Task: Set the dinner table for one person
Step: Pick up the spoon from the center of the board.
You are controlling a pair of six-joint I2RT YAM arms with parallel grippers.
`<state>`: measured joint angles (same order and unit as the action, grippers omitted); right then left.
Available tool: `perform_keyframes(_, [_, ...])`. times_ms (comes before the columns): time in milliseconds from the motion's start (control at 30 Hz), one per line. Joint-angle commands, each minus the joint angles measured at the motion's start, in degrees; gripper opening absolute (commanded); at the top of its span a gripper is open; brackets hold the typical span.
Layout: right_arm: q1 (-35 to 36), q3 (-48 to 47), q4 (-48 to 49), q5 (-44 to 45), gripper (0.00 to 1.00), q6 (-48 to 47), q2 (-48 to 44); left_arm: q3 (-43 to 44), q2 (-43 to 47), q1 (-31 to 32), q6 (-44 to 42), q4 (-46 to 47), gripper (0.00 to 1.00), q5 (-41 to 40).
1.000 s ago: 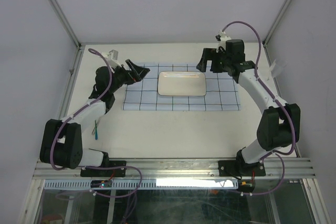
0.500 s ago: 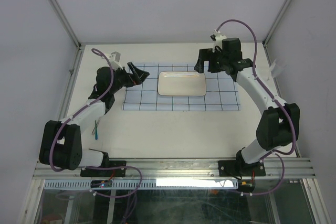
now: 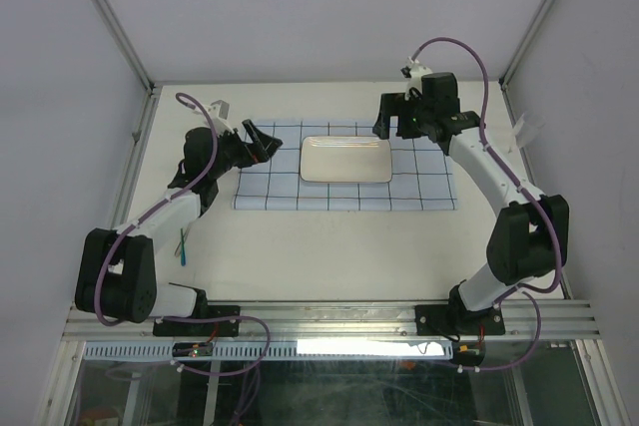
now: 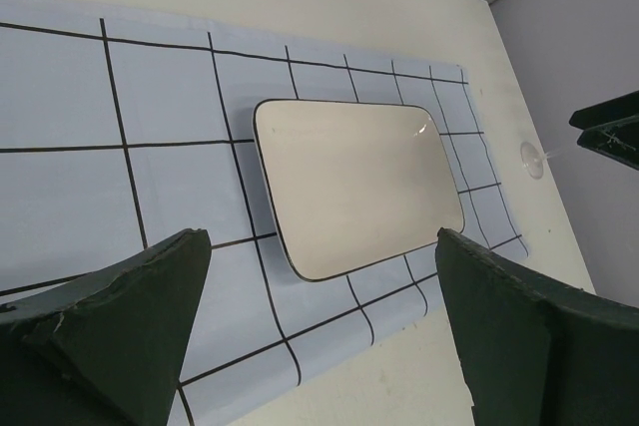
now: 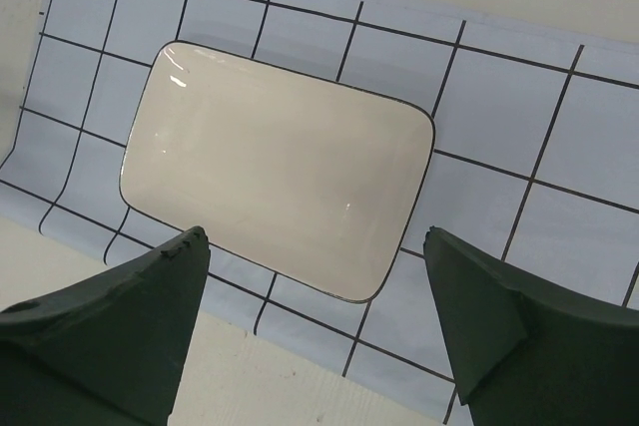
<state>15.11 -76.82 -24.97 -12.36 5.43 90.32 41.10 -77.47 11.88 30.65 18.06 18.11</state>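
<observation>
both pairs of fingers stand wide apart with nothing between them. the left gripper [image 3: 258, 138] hangs over the left end of the cloth [image 3: 270, 193] and the right gripper [image 3: 397, 124] over its far right part, each aimed inward at the white plate [image 3: 345, 159] lying flat in the middle of the cloth. the cream table [image 3: 329, 256] lies under all of it, running from the arms' bases out to the far wall. the likeliest trouble is the cloth: it is loose on the table, so a fingertip coming down low could snag it, ruck the grid and drag the plate askew. the plate looks glossy with a shallow rim, so a pinch on one edge may slip or tip it. with both grippers facing the same plate from opposite sides, a reach by each at once could knock them together above it. a thin green item [image 3: 183, 243], too small to identify, lies on the table just beside the left forearm, well apart from the cloth. a swing of that arm could sweep it toward the near edge before it is picked up.
</observation>
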Motion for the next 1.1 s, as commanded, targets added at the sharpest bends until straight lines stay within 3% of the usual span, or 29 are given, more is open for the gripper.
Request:
perform_keyframes(0, [0.23, -1.49, 0.62, 1.03, 0.91, -0.71, 0.06, 2.46, -0.29, -0.63, 0.91, 3.61, 0.99, 1.17])
perform_keyframes(500, [2.37, -1.98, 0.89, -0.56, 0.94, -0.32, 2.9, -0.37, 0.72, -0.63, 1.11, 2.79, 0.99, -0.72])
perform_keyframes(1067, [2.55, -1.76, 0.97, -0.26, 0.94, -0.33, 3.8, 0.67, 4.72, -0.63, -3.21, -10.5, 0.99, -11.61])
